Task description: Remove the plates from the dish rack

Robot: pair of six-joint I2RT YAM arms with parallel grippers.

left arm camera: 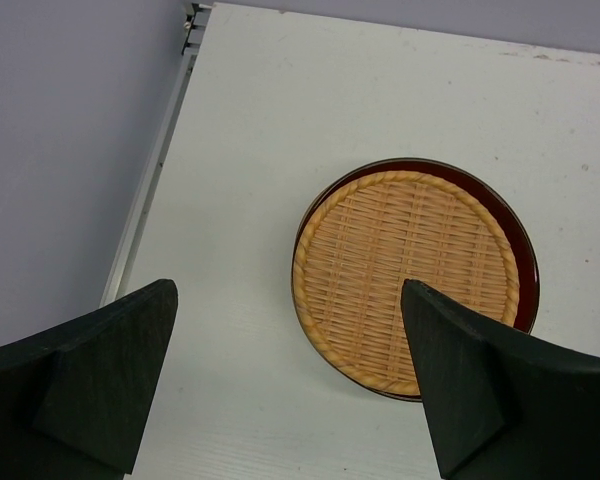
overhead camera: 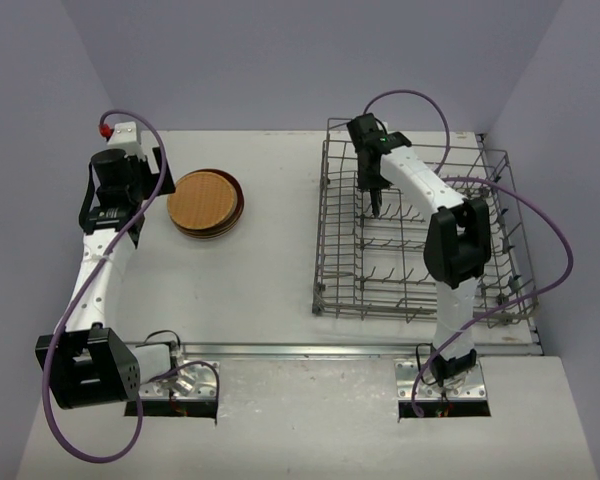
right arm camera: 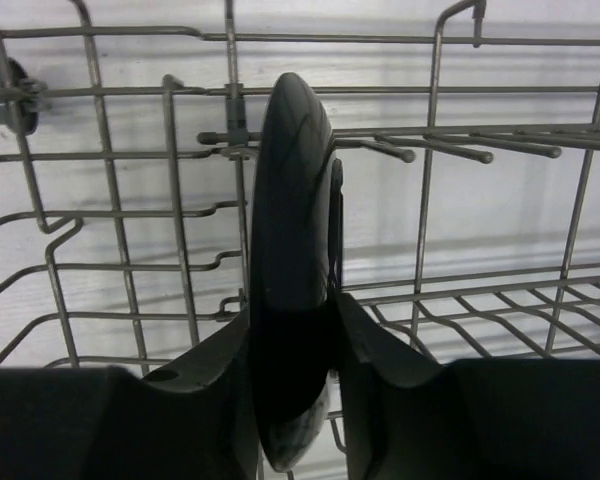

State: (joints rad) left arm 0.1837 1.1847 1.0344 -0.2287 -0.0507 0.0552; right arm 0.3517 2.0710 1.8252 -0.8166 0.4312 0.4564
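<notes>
The grey wire dish rack [overhead camera: 325, 255] fills the right half of the table. Inside its far left part, my right gripper [overhead camera: 376, 203] reaches down between the tines. In the right wrist view a black plate [right arm camera: 290, 190] stands on edge among the rack wires [right arm camera: 170, 200], and my right gripper [right arm camera: 295, 345] is shut on its rim, one finger against each face. On the left, a stack of plates [overhead camera: 205, 203] lies flat on the table, a tan woven one [left arm camera: 400, 270] on top of a dark red-rimmed one [left arm camera: 518, 255]. My left gripper [left arm camera: 290, 385] hangs open just left of the stack, holding nothing.
The rack's upright tines and raised side wires [right arm camera: 450, 120] crowd close around the black plate. The table's left edge with its metal rail [left arm camera: 145, 200] runs beside my left gripper, and a wall stands beyond it. Purple cables loop off both arms.
</notes>
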